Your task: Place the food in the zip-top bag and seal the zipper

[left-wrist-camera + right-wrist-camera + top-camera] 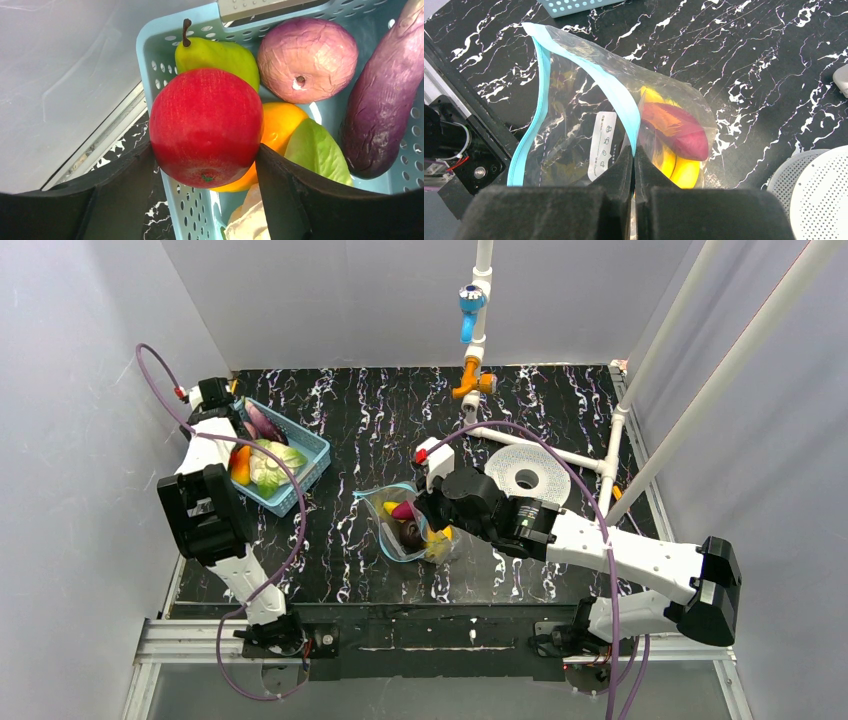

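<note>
My left gripper (206, 167) is shut on a red apple (205, 130) and holds it above the near corner of a blue lattice basket (150, 55). In the basket lie a green pear (220, 55), a purple onion (307, 60), a dark purple eggplant (385, 115) and an orange piece (282, 122). My right gripper (634, 150) is shut on the teal zipper (616, 95) of the clear zip-top bag (569, 120) and holds its mouth open. Inside the bag lie a yellow banana (674, 167) and a dark red piece (679, 130). In the top view the bag (400, 530) lies mid-table, with the left gripper (220, 453) over the basket (312, 447).
A green cabbage leaf (317, 150) also lies in the basket. A white perforated disc (527, 475) sits behind the right arm, next to a white pipe frame (560, 452). The grey wall stands close to the left of the basket.
</note>
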